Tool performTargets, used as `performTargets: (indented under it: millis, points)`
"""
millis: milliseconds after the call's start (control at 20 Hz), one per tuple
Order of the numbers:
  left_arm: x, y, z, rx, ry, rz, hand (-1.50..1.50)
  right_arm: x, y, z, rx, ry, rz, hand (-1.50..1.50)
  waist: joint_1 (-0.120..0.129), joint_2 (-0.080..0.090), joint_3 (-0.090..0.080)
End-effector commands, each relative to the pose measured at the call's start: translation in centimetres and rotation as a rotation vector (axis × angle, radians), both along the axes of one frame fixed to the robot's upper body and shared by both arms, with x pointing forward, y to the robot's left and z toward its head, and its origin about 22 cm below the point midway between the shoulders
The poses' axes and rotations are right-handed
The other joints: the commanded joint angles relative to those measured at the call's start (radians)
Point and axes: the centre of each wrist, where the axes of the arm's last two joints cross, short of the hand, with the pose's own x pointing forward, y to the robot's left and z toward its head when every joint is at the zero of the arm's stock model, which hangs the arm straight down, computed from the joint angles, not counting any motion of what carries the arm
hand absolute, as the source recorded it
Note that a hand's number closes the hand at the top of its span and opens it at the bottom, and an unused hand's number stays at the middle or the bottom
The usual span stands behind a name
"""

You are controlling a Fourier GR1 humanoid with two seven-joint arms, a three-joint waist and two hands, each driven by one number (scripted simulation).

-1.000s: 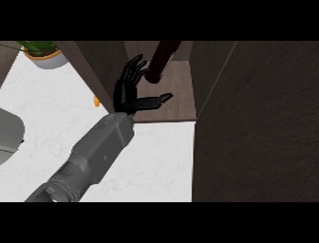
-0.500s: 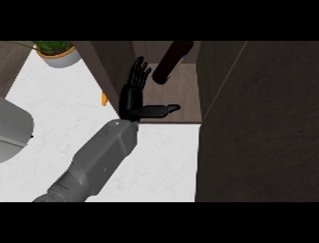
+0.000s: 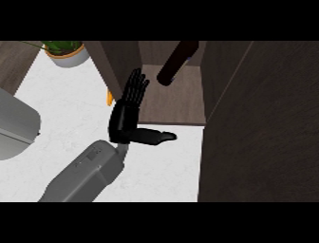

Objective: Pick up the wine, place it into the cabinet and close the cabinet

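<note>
Upper centre of frame: wine bottle is already standing inside the cabinet, on its shelf, toward the back. Placement looks done; what's left is closing.

One hand shows at frame centre, forearm coming up from lower left. By position I read it as the left hand, though I can't confirm. Fingers straight and together, pointing up-frame along the cabinet's left wall, thumb stuck out to the right just in front of the shelf's front edge. Holding nothing. Other hand isn't visible.

Cabinet door looks like the big dark panel filling the right of frame, swung open.

My take for the close:
- pull the hand out of the opening first, or the door will hit it
- push the door's outer face with flat fingers, near the free edge
- sweep slowly so the bottle isn't jarred

Potted plant upper left, grey appliance at left edge, small orange thing beside the cabinet's left wall; all out of the way.
</note>
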Motion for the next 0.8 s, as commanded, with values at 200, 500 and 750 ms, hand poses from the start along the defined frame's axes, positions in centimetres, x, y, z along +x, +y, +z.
performTargets:
  millis: [200, 500, 750]
  points:
    - [-7.2, 2.8, 5.9, -0.018, -0.025, -0.024, -1.5, -0.2, 0.8, 0.9, -0.003, -0.016, 0.011, -1.5, -0.008, 0.003, 0.001]
    - [-11.0, 3.8, 8.3, -0.05, -0.03, 0.0, -1.5, 0.7, 0.0, -0.3, -0.051, -0.017, 0.053, 1.5, -0.023, 0.009, 0.001]
    - [-13.1, 7.1, 7.1, -0.012, -0.027, 0.054, -1.5, -0.3, 0.0, 1.7, -0.252, -0.009, 0.199, 1.5, -0.02, 0.008, 0.0]
